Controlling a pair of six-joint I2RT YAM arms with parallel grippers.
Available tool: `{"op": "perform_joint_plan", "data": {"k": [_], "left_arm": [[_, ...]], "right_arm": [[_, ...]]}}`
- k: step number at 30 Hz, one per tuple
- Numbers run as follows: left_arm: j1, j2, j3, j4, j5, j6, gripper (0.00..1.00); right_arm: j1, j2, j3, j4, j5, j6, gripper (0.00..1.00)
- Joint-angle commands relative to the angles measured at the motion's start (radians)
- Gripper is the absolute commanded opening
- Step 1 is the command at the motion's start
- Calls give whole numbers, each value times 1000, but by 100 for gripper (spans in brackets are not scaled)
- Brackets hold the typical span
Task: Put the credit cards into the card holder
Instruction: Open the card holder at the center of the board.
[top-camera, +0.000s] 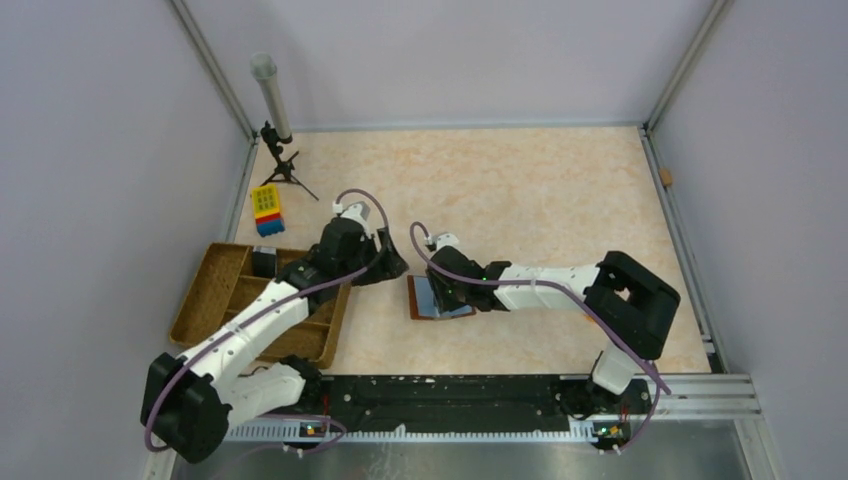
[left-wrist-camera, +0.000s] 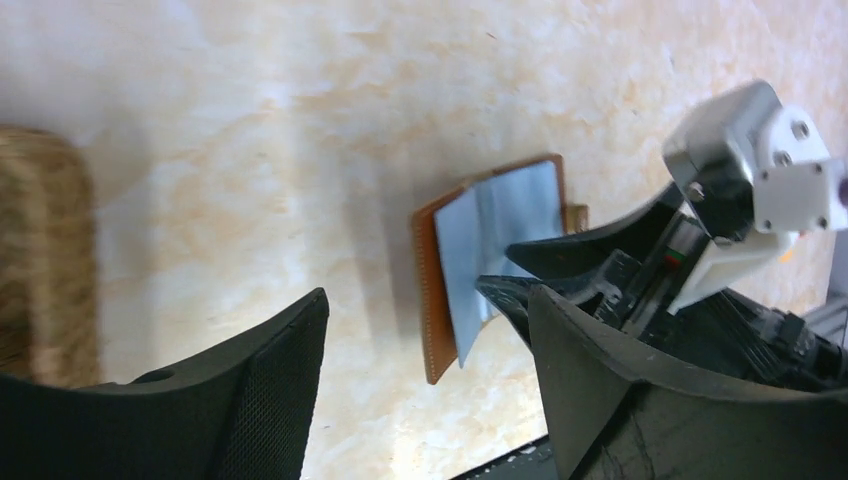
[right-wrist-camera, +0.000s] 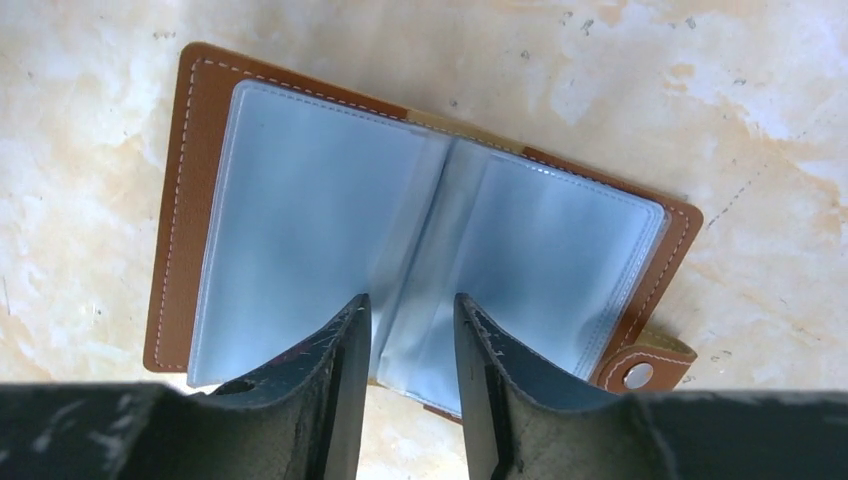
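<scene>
We find card holder (right-wrist-camera: 195, 120) open under right gripper (right-wrist-camera: 412, 320), jaws slightly parted; left gripper (left-wrist-camera: 425, 320) released, empty. We judge fetching a card next.

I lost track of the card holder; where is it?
Near the middle of the top view: the card holder lies open on the table, under the right gripper, right of the tray.

The right claw (right-wrist-camera: 410, 305) is covering the holder's (right-wrist-camera: 300, 200) near edge beneath it; left of the left claw (left-wrist-camera: 428, 315), a blurred tray (left-wrist-camera: 40, 260) is running off frame.
</scene>
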Motion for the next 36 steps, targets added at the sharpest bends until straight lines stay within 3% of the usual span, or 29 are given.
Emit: {"op": "perform_joint_plan", "data": {"k": [1, 9, 17, 26, 36], "left_arm": [[132, -79, 40, -164, 28, 53, 75], [323, -182, 85, -230, 72, 133, 80], [438, -190, 159, -298, 97, 232, 83], [487, -194, 207, -318, 100, 276, 85], [515, -164, 217, -324, 63, 320, 87]], "right_arm": [[31, 58, 66, -72, 102, -1, 38], [80, 159, 133, -232, 227, 33, 41], [83, 203, 133, -238, 125, 67, 49], [85, 73, 268, -324, 147, 27, 58], [83, 16, 305, -327, 143, 21, 58]]}}
